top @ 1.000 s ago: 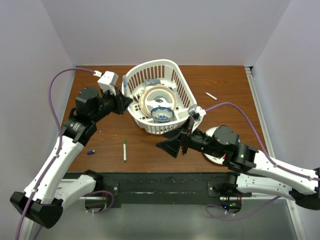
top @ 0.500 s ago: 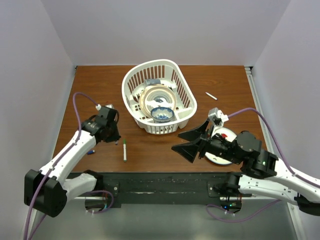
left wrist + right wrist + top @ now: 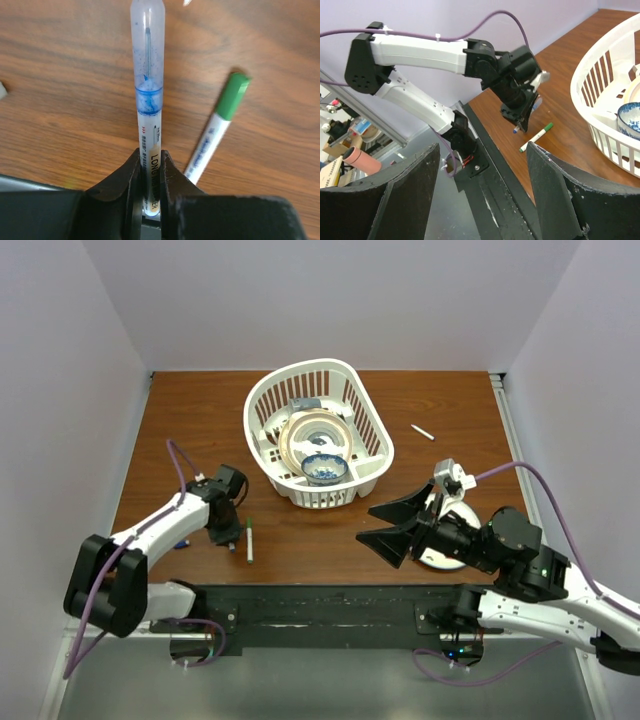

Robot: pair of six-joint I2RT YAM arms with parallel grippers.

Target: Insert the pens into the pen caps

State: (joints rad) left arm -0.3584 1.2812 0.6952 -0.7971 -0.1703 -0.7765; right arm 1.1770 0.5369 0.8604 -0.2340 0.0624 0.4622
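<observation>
My left gripper (image 3: 149, 152) is shut on a white-barrelled pen (image 3: 148, 100) whose far end is a clear sleeve stained with blue ink. It holds the pen steeply tilted with its tip close to the table (image 3: 150, 450). In the top view this gripper (image 3: 226, 532) is at the near left. A second white pen with a green cap (image 3: 216, 129) lies flat just right of it, also visible in the top view (image 3: 249, 540) and the right wrist view (image 3: 536, 137). A third white pen (image 3: 422, 432) lies at the back right. My right gripper (image 3: 385, 525) is wide open and empty, raised right of centre.
A white slotted basket (image 3: 365, 410) holding plates and a blue-patterned bowl (image 3: 325, 469) stands at the back centre. A white plate (image 3: 432, 558) lies under my right arm. A small blue piece (image 3: 181, 543) lies by my left forearm.
My left gripper has swung from the basket's left side down to the near left beside the green-capped pen. My right gripper has drawn back from the basket toward the right.
</observation>
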